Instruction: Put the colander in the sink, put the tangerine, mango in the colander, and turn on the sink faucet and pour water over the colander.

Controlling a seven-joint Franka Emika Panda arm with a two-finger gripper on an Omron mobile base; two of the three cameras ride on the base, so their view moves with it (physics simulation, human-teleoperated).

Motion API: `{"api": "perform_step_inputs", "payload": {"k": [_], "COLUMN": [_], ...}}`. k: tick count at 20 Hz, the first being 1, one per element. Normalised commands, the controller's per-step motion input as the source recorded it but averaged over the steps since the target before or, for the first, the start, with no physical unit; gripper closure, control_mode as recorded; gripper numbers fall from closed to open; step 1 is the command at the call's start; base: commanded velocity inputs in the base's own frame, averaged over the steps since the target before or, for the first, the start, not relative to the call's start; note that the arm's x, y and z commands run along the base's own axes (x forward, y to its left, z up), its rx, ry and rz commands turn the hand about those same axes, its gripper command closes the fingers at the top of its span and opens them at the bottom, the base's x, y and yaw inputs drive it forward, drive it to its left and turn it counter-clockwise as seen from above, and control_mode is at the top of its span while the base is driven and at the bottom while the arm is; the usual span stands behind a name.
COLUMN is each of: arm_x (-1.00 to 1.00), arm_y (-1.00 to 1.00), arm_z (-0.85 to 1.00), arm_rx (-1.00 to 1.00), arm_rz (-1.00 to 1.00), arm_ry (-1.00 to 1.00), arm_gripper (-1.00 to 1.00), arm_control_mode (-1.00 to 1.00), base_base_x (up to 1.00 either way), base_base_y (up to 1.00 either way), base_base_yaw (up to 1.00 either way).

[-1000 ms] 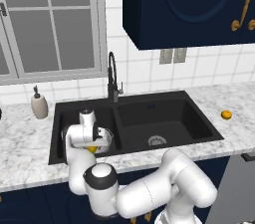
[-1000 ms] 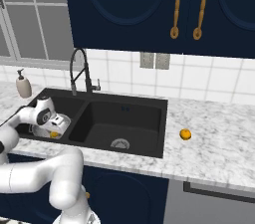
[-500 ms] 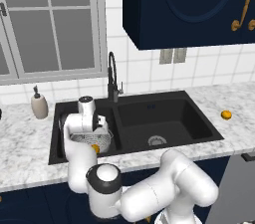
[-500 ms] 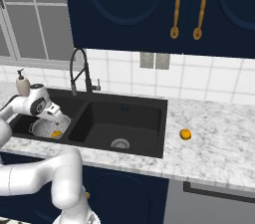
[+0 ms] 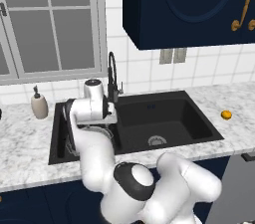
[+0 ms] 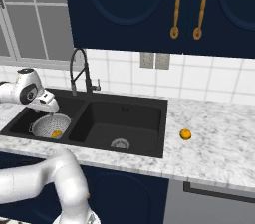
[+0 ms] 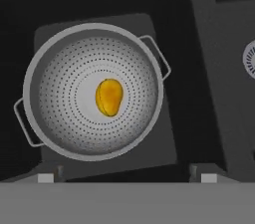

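Note:
The silver perforated colander [image 7: 60, 118] sits in the left basin of the black sink [image 6: 124, 123]. Inside it, at the middle, lies the yellow mango [image 7: 108, 97], which also appears in the right base view [image 6: 57, 133]. My gripper [image 7: 127, 178] hangs open above the colander with nothing between its fingertips [image 7: 46, 178]; in the base views it [image 6: 50, 106] [image 5: 110, 114] hovers over the left basin. On the counter right of the sink rests the small orange tangerine [image 6: 185, 134] [image 5: 226, 114]. The black arched faucet [image 6: 79, 71] stands behind the divider, with no water running.
A beige soap dispenser [image 5: 39, 104] stands on the marble counter left of the sink. The right basin holds just its steel drain [image 6: 119, 143]. My own arm crosses in front of the left basin in the left base view. Blue cabinets hang overhead.
The hand has lifted up out of the left basin, leaving the mango lying in the colander. The gripper now stands higher over the basin.

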Motion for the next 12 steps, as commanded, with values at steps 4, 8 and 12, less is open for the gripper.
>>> {"api": "perform_step_inputs", "payload": {"k": [4, 8, 12], "arm_x": [-1.0, -1.0, -1.0], "arm_y": [-0.84, -0.99, -0.87], "arm_z": [0.99, 0.77, 0.33], "arm_rx": [0.0, 0.0, 0.0], "arm_rz": [0.14, 0.15, 0.18], "arm_ry": [-0.11, -0.05, -0.04], "arm_gripper": [-1.0, -1.0, -1.0], "arm_control_mode": [-1.0, -1.0, -1.0], "base_base_x": [0.0, 0.0, 0.0], "base_base_y": [0.0, 0.0, 0.0], "base_base_yaw": [0.0, 0.0, 0.0]}}
